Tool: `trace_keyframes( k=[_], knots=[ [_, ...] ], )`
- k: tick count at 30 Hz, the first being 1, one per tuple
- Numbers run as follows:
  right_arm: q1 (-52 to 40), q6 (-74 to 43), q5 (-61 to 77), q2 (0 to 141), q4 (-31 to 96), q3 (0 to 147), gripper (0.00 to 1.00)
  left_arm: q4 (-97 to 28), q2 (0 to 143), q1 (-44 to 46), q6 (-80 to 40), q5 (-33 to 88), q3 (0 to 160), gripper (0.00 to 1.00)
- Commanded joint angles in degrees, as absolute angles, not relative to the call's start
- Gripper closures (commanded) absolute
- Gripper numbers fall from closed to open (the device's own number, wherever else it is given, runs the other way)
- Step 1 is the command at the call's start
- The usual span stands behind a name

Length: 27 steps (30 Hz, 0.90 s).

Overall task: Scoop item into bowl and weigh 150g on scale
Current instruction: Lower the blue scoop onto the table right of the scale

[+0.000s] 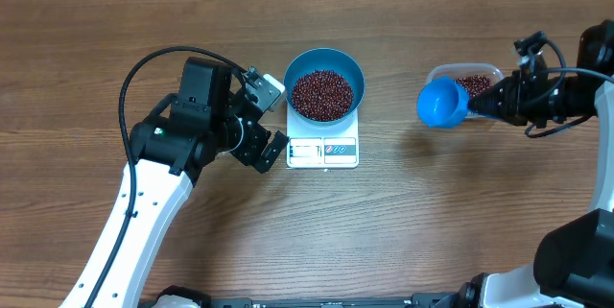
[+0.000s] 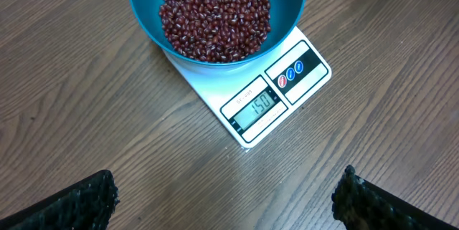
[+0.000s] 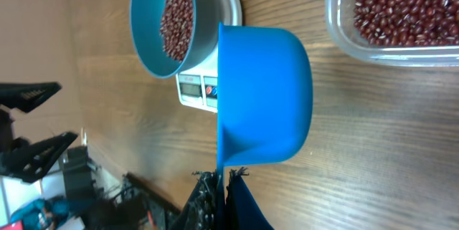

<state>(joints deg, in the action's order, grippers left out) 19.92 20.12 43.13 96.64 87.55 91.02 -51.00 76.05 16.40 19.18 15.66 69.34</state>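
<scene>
At nine o'clock of the bowl (image 1: 357,76) of beans (image 1: 322,94) the left gripper (image 1: 273,119) holds its jaws apart, while at three o'clock the right gripper (image 1: 478,105) clamps the scoop (image 1: 441,103)

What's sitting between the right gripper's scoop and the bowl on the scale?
Nothing visible. Seen from overhead, only bare wooden table lies between the blue scoop, held in the right gripper, and the blue bowl on the white scale.

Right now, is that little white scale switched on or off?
On. The scale has digits on its display reading 150 in the left wrist view, with the bowl of beans standing on it.
</scene>
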Motion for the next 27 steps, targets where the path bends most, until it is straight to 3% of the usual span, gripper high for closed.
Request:
trace_keyframes(
  k=[1,10,27],
  knots=[
    [20.36,19.51,44.21,96.47,84.75,86.17,0.96,-50.92,76.49,16.53,18.17,16.51,69.12,0.0],
    [25.71,18.24,45.32,96.49,77.08,74.54,0.96,-50.92,76.49,16.53,18.17,16.49,69.12,0.0],
    [25.45,12.82,45.12,96.55,70.48,67.11,0.96,-50.92,76.49,16.53,18.17,16.51,69.12,0.0]
  ],
)
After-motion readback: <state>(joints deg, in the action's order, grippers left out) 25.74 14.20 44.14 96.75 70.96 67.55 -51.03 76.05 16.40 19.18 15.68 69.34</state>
